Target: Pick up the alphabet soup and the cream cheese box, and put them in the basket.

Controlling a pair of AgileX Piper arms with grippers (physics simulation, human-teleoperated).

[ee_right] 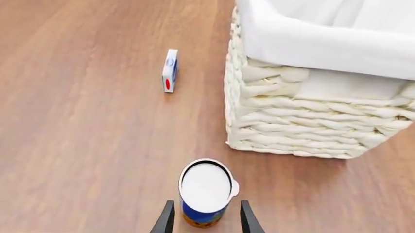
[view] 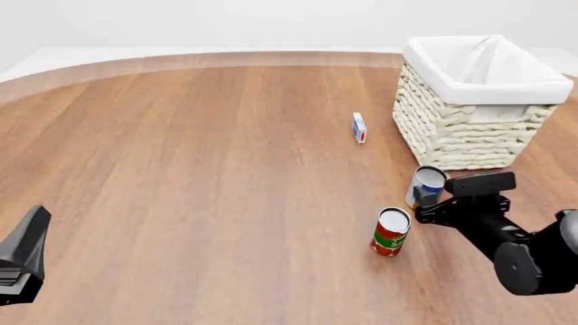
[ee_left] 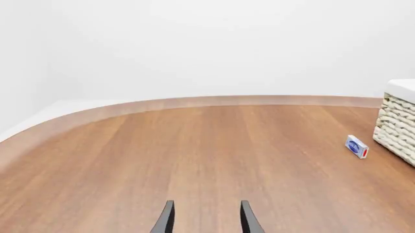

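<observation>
Two cans are standing upright on the wooden table (view: 181, 189) in the front view: the soup can (view: 426, 187) with the blue and yellow-orange label, and a red and green can (view: 390, 232) nearer the camera and slightly to its left. The right gripper (ee_right: 205, 217) is sitting around the soup can (ee_right: 205, 193), one finger on each side of it; the fingers are spread and appear close to the label, but whether they are pressing on it I cannot tell. The can is still resting on the table, just in front of the basket (view: 470, 135).

The basket (ee_right: 304, 121) is sitting at the far right of the table, its white cloth folded over the rim. The cream cheese box (view: 359, 128) is standing on edge just to the left of the basket, apart from it, and well beyond the two cans. In the right wrist view the box (ee_right: 169, 70) is showing its blue and red markings.

The left gripper (ee_left: 205, 218) is hovering over bare wood at the near left, its fingers parted with nothing between them. Its camera is catching the box (ee_left: 357, 146) and a corner of the basket (ee_left: 397, 124) far off.
</observation>
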